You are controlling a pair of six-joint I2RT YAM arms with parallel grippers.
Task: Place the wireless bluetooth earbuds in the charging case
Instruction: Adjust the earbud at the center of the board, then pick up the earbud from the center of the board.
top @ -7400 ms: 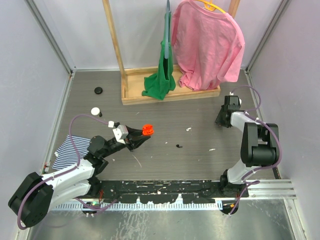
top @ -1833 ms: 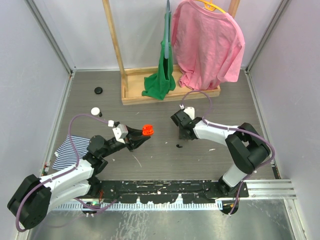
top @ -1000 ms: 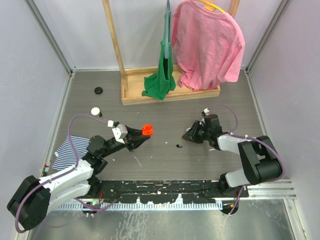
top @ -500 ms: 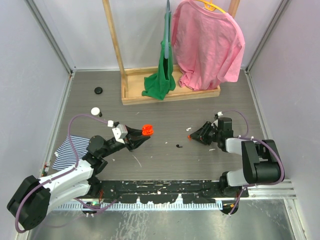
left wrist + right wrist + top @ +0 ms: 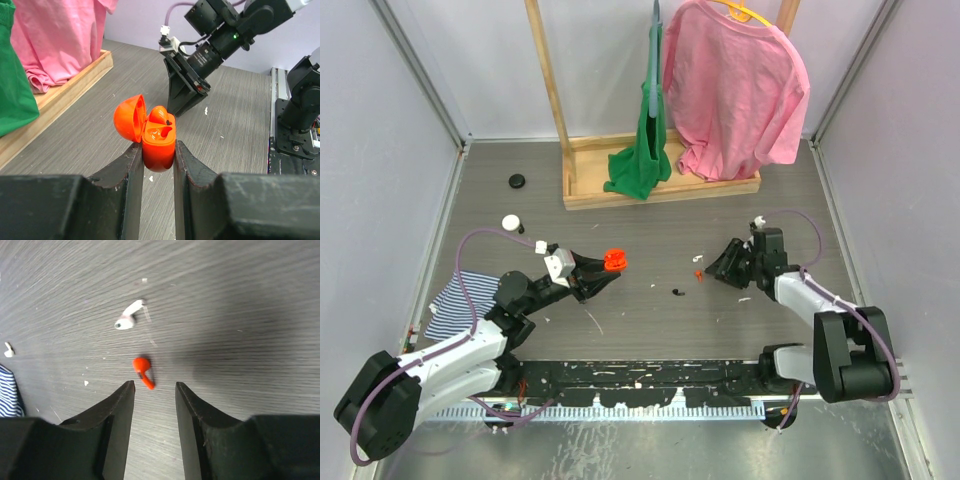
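My left gripper (image 5: pixel 598 275) is shut on the orange charging case (image 5: pixel 159 137) and holds it above the table. The case's lid (image 5: pixel 129 118) is open and one orange earbud (image 5: pixel 162 116) sits in it. The case also shows in the top view (image 5: pixel 614 261). A second orange earbud (image 5: pixel 143 371) lies loose on the grey table, just ahead of my right gripper (image 5: pixel 155 386). That gripper is open and empty, and its fingertips stand just short of the earbud without touching it. In the top view the earbud (image 5: pixel 698 272) lies just left of the right gripper (image 5: pixel 712 270).
A white earbud-shaped piece (image 5: pixel 129 320) lies just beyond the orange earbud. A small black item (image 5: pixel 677 292) lies between the arms. A wooden rack (image 5: pixel 660 185) with a pink shirt (image 5: pixel 735 90) and a green garment (image 5: pixel 645 150) stands at the back. A striped cloth (image 5: pixel 455 300), a white cap (image 5: pixel 510 222) and a black cap (image 5: pixel 517 181) lie at the left.
The right arm swung in to the middle of the table, then drew back to the right. The orange earbud now lies on the table before its open fingers. The left arm has not moved.
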